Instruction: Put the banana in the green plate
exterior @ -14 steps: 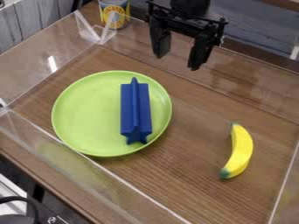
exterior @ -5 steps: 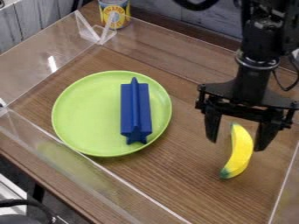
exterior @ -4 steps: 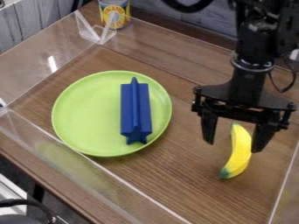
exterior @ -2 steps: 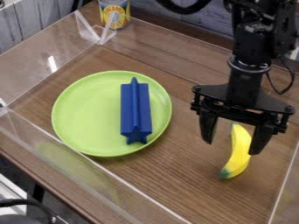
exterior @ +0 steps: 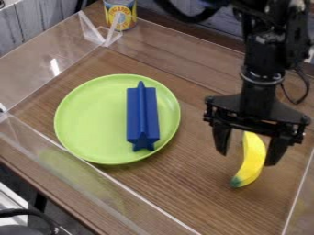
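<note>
The yellow banana (exterior: 249, 162) lies on the wooden table at the right, its dark greenish tip toward the front edge. My gripper (exterior: 254, 145) points straight down over its upper half, open, with one black finger on each side of the fruit. I cannot tell whether the fingers touch it. The lime-green plate (exterior: 86, 114) sits to the left, well apart from the banana, and a long dark-blue star-ended block (exterior: 142, 115) lies on its right half.
Clear acrylic walls (exterior: 37, 161) ring the table on the left, front and right. A yellow cup (exterior: 119, 14) stands at the back left, outside the wall. Bare wood shows between the plate and the banana.
Since the oldest frame the arm has come from the back of the table to stand over the banana. Over the last second the open gripper has only edged slightly lower around it.
</note>
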Controlling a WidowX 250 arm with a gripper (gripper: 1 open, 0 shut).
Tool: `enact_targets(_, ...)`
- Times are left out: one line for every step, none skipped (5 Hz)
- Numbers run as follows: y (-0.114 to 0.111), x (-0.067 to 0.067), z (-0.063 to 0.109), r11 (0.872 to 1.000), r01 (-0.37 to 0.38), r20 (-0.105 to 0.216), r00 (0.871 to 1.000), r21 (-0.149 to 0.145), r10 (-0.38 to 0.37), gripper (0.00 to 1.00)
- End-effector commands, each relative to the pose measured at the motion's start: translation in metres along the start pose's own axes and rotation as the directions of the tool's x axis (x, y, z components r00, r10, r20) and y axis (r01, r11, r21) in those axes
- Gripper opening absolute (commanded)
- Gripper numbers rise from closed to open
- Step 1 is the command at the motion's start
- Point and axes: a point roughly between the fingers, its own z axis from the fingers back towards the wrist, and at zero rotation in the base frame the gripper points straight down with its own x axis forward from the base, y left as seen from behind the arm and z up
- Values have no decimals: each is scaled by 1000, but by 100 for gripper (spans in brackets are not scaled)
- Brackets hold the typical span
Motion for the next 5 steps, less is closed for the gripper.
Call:
enact_targets(-4,5,-3,1000,-22,28,999,-16,23,100)
enact_targets(-5,9,-13,998,-56,38,998,-20,57,100)
enact_targets(-7,14,-30,997,-70,49,996,-25,71,100)
enact_targets(-9,19,-43,996,-79,63,995,-33,81,100)
enact_targets(-14,24,-27,995,-100,77,992,-26,101,100)
